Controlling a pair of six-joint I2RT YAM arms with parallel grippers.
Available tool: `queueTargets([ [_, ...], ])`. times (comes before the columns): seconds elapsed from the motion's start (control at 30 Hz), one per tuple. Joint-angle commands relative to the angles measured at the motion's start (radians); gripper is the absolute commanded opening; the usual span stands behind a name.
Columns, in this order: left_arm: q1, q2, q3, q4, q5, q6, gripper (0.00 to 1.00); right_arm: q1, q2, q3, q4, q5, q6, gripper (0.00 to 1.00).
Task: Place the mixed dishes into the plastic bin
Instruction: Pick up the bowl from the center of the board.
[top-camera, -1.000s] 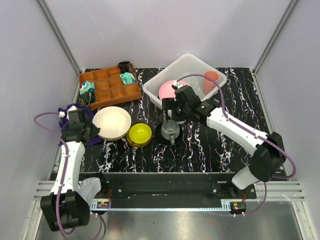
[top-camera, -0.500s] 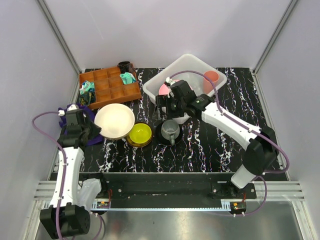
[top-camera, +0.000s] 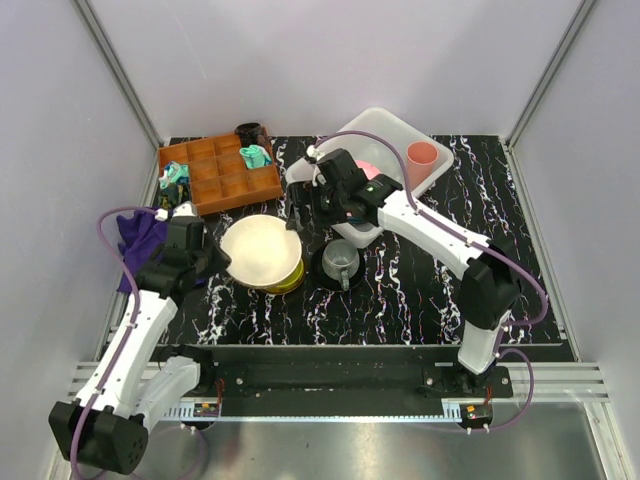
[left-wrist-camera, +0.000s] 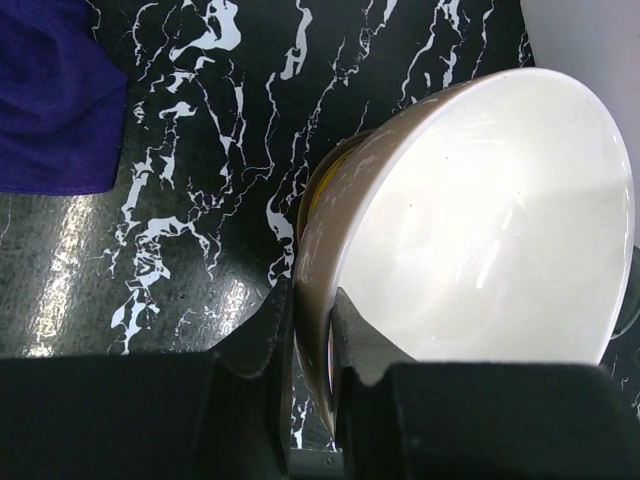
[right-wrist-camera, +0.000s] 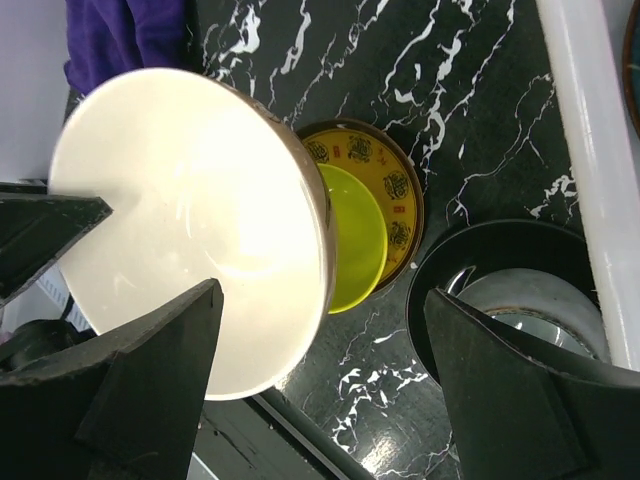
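Observation:
My left gripper (top-camera: 222, 256) is shut on the near rim of the cream bowl (top-camera: 262, 250), holding it tilted above the small yellow bowl (top-camera: 292, 280); the grip shows in the left wrist view (left-wrist-camera: 312, 330) on the bowl (left-wrist-camera: 480, 220). My right gripper (top-camera: 308, 212) is open and empty, above the table beside the cream bowl (right-wrist-camera: 190, 220) and yellow bowl (right-wrist-camera: 365, 235). The grey mug (top-camera: 342, 260) stands on the black saucer (top-camera: 326, 270). The plastic bin (top-camera: 385, 122) holds a pink plate (top-camera: 368, 170) and a pink cup (top-camera: 421, 158).
A brown wooden compartment tray (top-camera: 220, 175) with small items stands at the back left. A purple cloth (top-camera: 140, 235) lies at the left edge. The bin's white rim (right-wrist-camera: 590, 180) runs close to the mug (right-wrist-camera: 540, 300) and saucer (right-wrist-camera: 450, 270).
My left arm has carried the cream bowl to the right, over the yellow bowl. My right gripper has moved left and back from above the mug, toward the bowl.

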Motion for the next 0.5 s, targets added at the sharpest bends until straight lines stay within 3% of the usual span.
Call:
queueTargets([
  [0.0,-0.053,-0.01,0.138,0.209,-0.045,-0.099,0.0,0.023,0.023,0.032,-0.028,-0.012,-0.031,0.91],
  [0.33,-0.125,0.027,0.18,0.228,-0.067,-0.12,0.0,0.041,0.043,-0.002,-0.028,0.004,-0.04,0.89],
  [0.47,-0.144,0.03,0.187,0.234,-0.067,-0.132,0.0,0.043,0.047,-0.005,-0.026,0.025,-0.034,0.76],
])
